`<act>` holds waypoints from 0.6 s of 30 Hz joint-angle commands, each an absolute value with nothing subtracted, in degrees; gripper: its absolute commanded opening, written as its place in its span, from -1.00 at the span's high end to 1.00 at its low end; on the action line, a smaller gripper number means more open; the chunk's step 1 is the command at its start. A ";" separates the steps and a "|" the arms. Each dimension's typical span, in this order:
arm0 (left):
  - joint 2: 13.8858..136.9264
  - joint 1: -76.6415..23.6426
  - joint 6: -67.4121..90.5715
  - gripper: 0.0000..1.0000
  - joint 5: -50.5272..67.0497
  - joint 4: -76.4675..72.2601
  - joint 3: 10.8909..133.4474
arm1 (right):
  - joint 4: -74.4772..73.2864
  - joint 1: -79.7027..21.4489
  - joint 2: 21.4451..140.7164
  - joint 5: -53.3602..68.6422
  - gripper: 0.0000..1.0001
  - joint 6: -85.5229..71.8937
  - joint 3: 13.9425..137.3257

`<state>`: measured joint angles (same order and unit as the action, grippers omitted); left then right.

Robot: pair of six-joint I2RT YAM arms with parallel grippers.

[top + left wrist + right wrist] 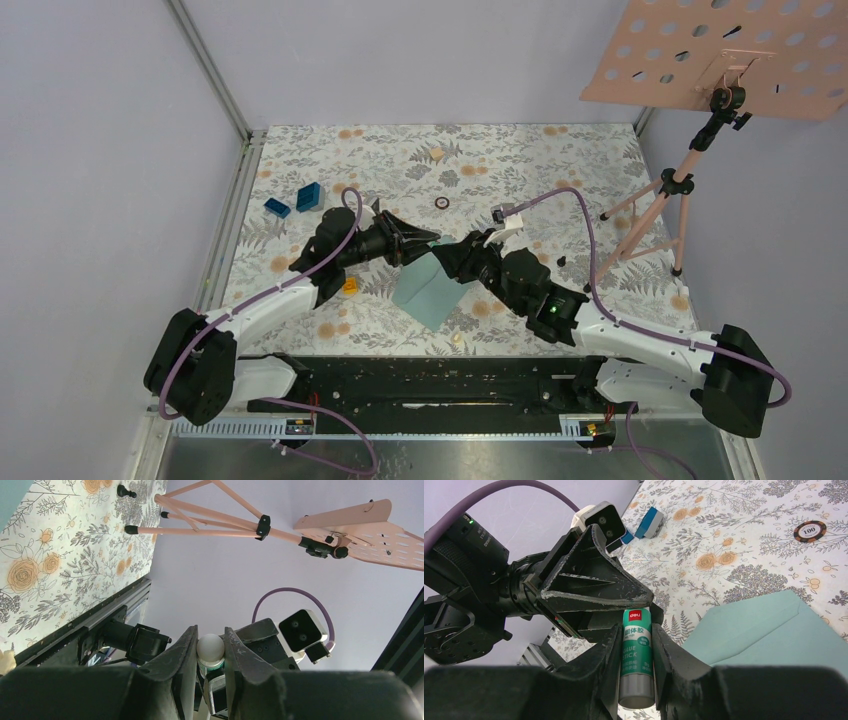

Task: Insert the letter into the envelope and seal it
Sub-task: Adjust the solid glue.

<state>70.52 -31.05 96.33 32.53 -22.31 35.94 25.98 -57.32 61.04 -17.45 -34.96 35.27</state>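
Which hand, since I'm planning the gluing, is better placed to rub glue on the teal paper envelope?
Probably right: the right hand is shut on the body of the green-and-white plastic glue stick, near the teal paper envelope; the left hand pinches only the stick's end.

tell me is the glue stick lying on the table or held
Held: the right gripper pinches the glue stick and the left gripper grips its top end.

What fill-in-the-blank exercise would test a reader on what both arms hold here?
The jaws of the left gripper and right gripper both clamp one ____.
The poker chip reads ____.
The two small blocks are ____.
The flat teal paper item is the ____.
Missing: glue stick; 100; blue; envelope.
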 commanded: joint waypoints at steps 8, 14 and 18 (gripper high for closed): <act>67.44 -28.64 94.25 -0.32 32.87 -19.49 36.51 | 20.01 -57.54 56.79 -21.21 1.00 -35.17 37.98; 62.29 -21.00 89.06 -0.49 33.49 -12.40 33.44 | 3.80 -52.95 50.51 -17.29 1.00 -35.37 40.06; 62.01 -21.22 74.33 -0.49 29.03 6.66 35.95 | -10.95 -47.26 50.56 -9.65 1.00 -33.03 44.56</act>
<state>62.81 -20.95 87.83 32.45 -11.29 34.02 3.88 -51.37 51.20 -15.46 -35.16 38.89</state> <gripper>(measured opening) 0.743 0.317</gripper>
